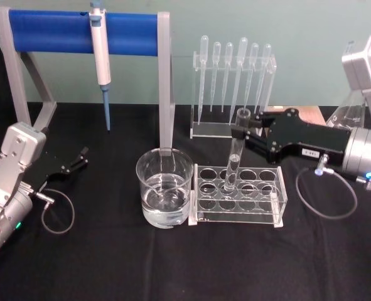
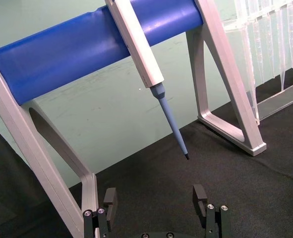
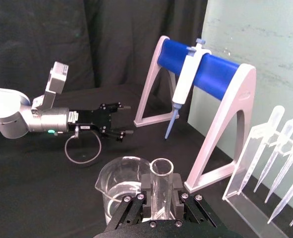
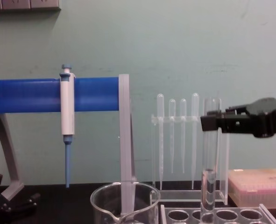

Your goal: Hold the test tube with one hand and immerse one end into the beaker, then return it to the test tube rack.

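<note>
Right pincer (image 1: 242,127) clasping test tube (image 1: 233,164), upright

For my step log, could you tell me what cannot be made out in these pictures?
Whether the bottom of the test tube touches the rack floor: clear on clear in head view, cut by chest view's lower edge.
Water level in the beaker, chest view: below that edge.
Label on the right gripper: too small in head view.
Left gripper parked left, open.

The right hand (image 1: 243,127) is clamping the tube (image 1: 231,168) near its top, its arm reaching in from the tube's right. The left hand (image 1: 80,158) is idling well left of it, fingers apart.
</note>
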Tool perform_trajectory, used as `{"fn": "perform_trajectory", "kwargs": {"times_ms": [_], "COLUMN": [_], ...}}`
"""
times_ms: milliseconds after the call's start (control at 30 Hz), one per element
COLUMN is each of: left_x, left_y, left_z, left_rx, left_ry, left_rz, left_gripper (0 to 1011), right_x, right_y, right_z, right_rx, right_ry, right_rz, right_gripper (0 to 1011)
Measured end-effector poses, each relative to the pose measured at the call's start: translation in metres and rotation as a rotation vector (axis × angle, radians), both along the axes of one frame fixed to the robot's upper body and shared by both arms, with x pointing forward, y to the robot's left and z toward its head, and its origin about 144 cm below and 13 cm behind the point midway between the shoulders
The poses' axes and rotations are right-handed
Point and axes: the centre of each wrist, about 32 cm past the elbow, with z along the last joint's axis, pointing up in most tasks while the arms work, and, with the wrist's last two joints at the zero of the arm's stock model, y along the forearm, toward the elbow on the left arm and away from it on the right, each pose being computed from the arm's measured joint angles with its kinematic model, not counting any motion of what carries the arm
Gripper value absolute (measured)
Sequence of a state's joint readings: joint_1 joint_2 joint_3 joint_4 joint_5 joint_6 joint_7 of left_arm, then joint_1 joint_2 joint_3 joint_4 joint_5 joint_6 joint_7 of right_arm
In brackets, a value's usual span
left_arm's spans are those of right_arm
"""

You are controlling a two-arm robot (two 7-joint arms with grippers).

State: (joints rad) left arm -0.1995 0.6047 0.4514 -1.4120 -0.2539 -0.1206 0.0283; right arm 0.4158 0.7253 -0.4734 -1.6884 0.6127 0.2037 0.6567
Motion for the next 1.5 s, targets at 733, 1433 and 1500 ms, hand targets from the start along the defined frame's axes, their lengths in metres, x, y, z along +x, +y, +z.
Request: {"fn": "perform_trajectory", "kwargs": {"times_ms": [733,1433,1500], "left_x": [0.000,0.000,0.000], "left_y": [0.000,0.000,0.000], "left_z": [0.000,0.000,0.000], "left_rx": [0.000,0.000,0.000], "left_ry": [0.000,0.000,0.000], "left_rz": [0.000,0.000,0.000], "left_gripper": [1000,1000,1000], "right_x": [0.002,0.001,0.001], "right_y": [-0.002,-0.003,-0.003], "right_z": [0.041,0.043,0.043], "right_rx": [0.023,0.024,0.024], "right_ry": [-0.031,-0.033,-0.033], "right_rz": [-0.005,-0.007,-0.007], "right_gripper": [242,242,242]}}
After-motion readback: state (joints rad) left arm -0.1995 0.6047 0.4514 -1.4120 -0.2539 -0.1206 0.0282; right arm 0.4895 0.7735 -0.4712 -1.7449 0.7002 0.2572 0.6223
